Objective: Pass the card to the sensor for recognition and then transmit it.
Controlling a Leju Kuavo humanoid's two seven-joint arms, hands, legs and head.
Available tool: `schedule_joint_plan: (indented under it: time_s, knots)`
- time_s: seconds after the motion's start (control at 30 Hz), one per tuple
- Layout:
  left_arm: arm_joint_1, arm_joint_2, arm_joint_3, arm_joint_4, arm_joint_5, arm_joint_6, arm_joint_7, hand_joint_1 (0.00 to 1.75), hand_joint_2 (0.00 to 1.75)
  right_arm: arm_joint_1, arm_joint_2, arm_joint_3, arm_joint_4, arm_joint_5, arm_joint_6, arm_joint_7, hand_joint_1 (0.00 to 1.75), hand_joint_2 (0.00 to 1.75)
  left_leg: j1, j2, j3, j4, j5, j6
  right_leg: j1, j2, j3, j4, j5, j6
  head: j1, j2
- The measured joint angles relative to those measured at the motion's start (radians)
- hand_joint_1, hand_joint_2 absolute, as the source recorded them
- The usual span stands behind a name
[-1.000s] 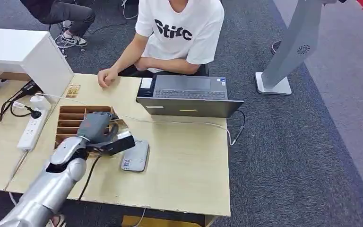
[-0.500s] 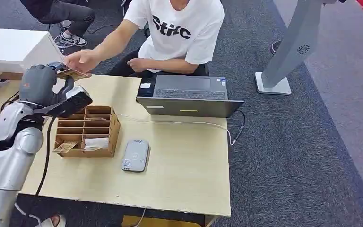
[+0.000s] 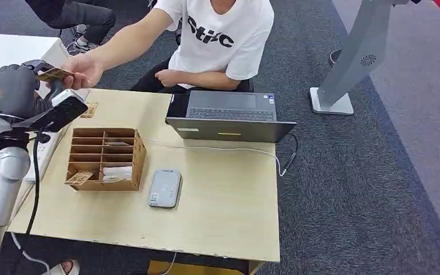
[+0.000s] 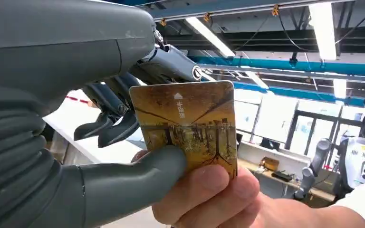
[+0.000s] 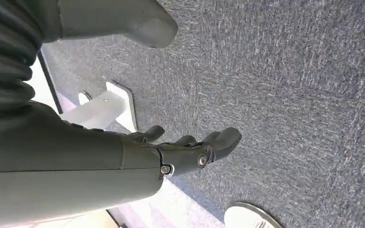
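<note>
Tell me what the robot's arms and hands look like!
The left arm is shiny silver metal with rounded segments, and a black cable hangs beside it. The left hand is dark grey, with a ribbed cover, a thick grey thumb and darker fingers. The right hand looks the same: grey, with small round screws on its dark fingers.

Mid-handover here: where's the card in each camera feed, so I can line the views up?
Head view: the card is far left, above the table, between the left hand and the person's hand.
Left wrist view: card at centre, thumb and person's fingers on it.
Right wrist view: not in it.
Shared landmark: the person's hand.
</note>
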Motion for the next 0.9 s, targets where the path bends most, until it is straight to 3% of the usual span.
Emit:
schedule_joint_plan:
  time_s: [0.23, 0.9]
  knots:
    - [0.068, -0.033, 0.002, -0.037, 0.003, 0.084, -0.045, 1.75, 1.75, -0.001, 0.002, -0.002, 0.000, 0.003, 0.000, 0.000, 0.00, 1.75, 0.000, 0.000, 0.000, 0.000, 0.000, 0.000, 0.000, 0.000, 0.000, 0.000, 0.000, 0.000, 0.000, 0.000]
    - [0.102, -0.061, 0.002, -0.068, 0.002, 0.085, -0.050, 1.75, 1.75, -0.001, 0.005, -0.018, 0.000, 0.003, 0.000, 0.000, 0.00, 1.75, 0.000, 0.000, -0.001, 0.000, -0.001, 0.000, 0.000, 0.001, -0.001, 0.000, 0.000, 0.000, 0.000, 0.000]
